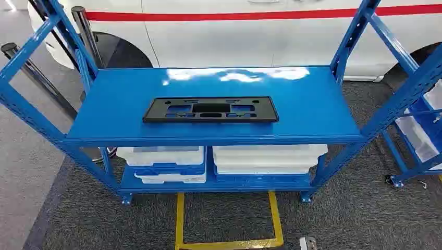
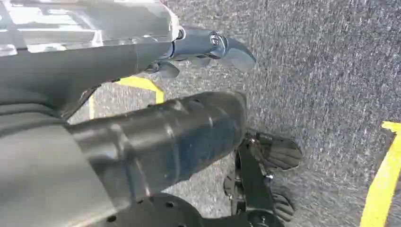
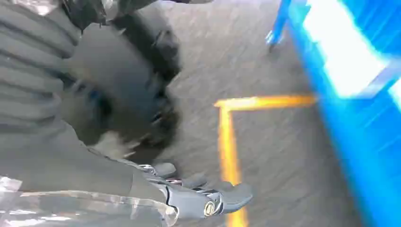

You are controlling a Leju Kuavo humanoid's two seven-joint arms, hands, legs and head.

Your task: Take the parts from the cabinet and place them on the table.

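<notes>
A flat black plastic part (image 1: 210,109) with several cut-outs lies in the middle of the blue cabinet's top shelf (image 1: 307,104), long side across my view. My left hand (image 2: 123,61) hangs over the grey carpet with its fingers (image 2: 222,47) stretched out and apart from the thick thumb (image 2: 189,132), holding nothing. In the blurred right wrist view my right hand (image 3: 118,179) also hangs above the carpet near the cabinet's foot. Its fingers (image 3: 213,196) are extended and hold nothing.
White plastic bins (image 1: 161,156) (image 1: 268,158) sit on the lower shelf. A white car (image 1: 250,31) stands close behind the cabinet. A second blue rack (image 1: 417,130) is at the right and black posts (image 1: 83,26) at the left. Yellow tape (image 1: 229,242) marks the carpet.
</notes>
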